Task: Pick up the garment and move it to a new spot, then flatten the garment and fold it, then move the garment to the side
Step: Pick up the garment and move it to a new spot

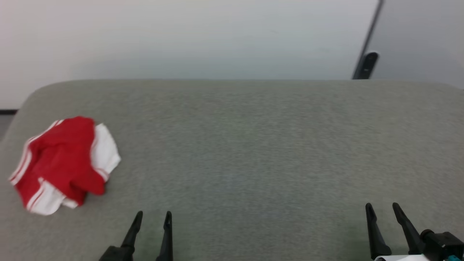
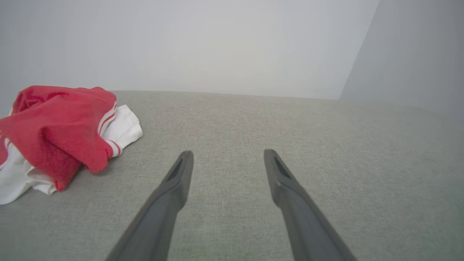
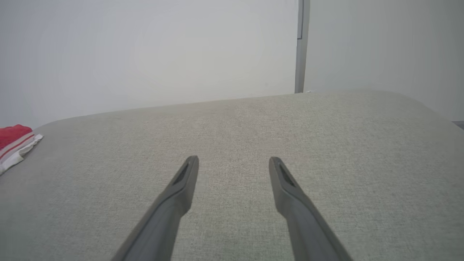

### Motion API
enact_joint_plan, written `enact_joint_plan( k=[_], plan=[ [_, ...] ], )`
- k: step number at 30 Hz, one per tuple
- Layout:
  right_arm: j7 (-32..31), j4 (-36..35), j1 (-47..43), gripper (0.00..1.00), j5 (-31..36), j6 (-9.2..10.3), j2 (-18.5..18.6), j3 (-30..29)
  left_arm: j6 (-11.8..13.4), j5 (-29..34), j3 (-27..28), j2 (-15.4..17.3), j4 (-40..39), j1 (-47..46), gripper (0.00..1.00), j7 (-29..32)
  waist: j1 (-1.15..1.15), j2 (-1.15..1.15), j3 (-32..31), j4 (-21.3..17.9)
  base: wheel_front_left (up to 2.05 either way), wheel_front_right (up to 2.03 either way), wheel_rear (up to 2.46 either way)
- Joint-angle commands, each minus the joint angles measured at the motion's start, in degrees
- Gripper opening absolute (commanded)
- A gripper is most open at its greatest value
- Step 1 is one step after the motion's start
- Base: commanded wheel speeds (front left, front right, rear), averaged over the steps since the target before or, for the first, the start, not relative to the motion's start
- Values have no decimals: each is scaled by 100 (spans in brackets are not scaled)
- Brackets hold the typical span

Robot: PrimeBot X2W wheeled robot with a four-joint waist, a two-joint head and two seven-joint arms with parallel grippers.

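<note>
Garment (image 1: 61,163), one, crumpled; two hands, left hand (image 1: 153,214) and right hand (image 1: 381,205), agape.

garment (image 1: 63,163): on tabletop (image 1: 246,145), left side | left claw (image 1: 152,216): front, just right of garment, apart from it | right claw (image 1: 382,207): front right, well apart from garment | wall (image 1: 181,36): behind tabletop | post (image 1: 366,65): back right, behind tabletop's far edge
</note>
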State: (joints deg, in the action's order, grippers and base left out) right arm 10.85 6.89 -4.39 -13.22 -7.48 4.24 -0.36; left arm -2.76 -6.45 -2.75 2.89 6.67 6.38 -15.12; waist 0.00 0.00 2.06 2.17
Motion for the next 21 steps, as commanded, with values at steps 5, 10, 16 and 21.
enact_joint_plan(
  k=[5, 10, 16, 21],
  plan=[
    [1, -33, -25, 100, 28, -2, 0, 143, 147, -139, -3, 0, 60, 3, 100, -4, 0, 0, 22, 852, 0, 0, 0],
    [-19, -41, 15, 100, -4, -2, 93, 276, 290, -267, -151, 1, 38, 68, 100, -4, 0, 0, 28, 1541, 0, 0, 0],
    [-60, -24, 31, 100, -28, -2, 180, 483, 481, -423, -258, 0, 4, 91, 100, -3, 0, 0, 58, 2400, 0, 0, 0],
    [-188, -41, 235, 100, -6, -2, 270, 808, 646, -531, -157, 5, -91, 198, 100, -3, 0, 0, 120, 2815, 0, 0, 0]
  ],
)
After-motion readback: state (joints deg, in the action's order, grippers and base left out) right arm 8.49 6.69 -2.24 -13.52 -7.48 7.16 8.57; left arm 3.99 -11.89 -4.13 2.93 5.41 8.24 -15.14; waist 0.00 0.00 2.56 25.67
